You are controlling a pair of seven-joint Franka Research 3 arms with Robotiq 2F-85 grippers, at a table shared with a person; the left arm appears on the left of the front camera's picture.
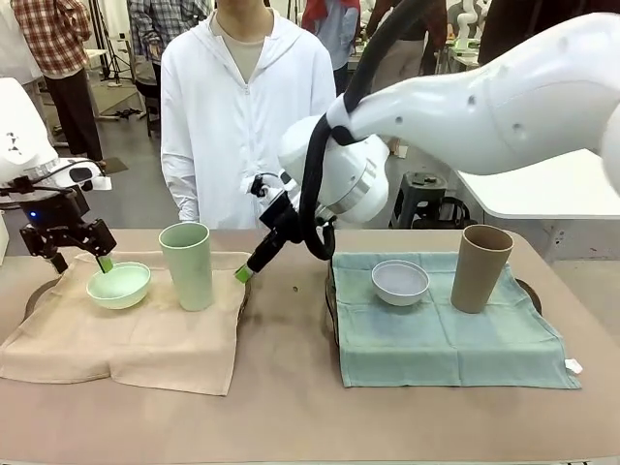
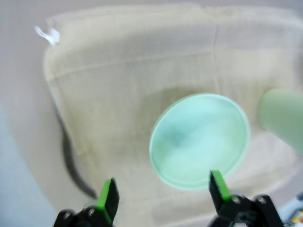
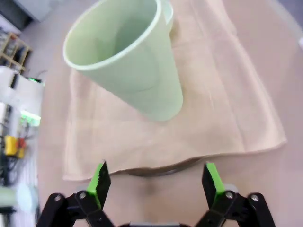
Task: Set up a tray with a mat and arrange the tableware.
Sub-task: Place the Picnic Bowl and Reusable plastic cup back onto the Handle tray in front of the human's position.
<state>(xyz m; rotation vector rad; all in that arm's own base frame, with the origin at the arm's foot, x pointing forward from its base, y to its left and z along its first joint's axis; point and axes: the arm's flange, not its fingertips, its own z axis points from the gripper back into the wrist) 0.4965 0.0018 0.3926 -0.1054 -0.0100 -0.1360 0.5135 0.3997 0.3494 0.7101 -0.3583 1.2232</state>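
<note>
A pale green bowl [image 1: 118, 285] and a tall green cup [image 1: 186, 265] stand on a beige mat [image 1: 126, 334] draped over the left tray. My left gripper [image 1: 82, 260] hovers open just above the bowl's far rim, gripping nothing. In the left wrist view the bowl [image 2: 200, 139] lies beyond the spread fingertips [image 2: 108, 196]. My right gripper [image 1: 244, 273] reaches across the middle and is open beside the green cup. The cup [image 3: 128, 61] rises ahead of it, apart from the pads [image 3: 211, 178]. A white bowl [image 1: 400, 281] and a tall brown cup [image 1: 480, 268] sit on a teal mat [image 1: 446, 334].
A person in a white jacket [image 1: 247, 116] stands at the far side, hands out of sight. A dark tray rim [image 3: 161, 170] peeks from under the beige mat's edge. Bare tabletop [image 1: 286, 329] runs between the two mats and along the front.
</note>
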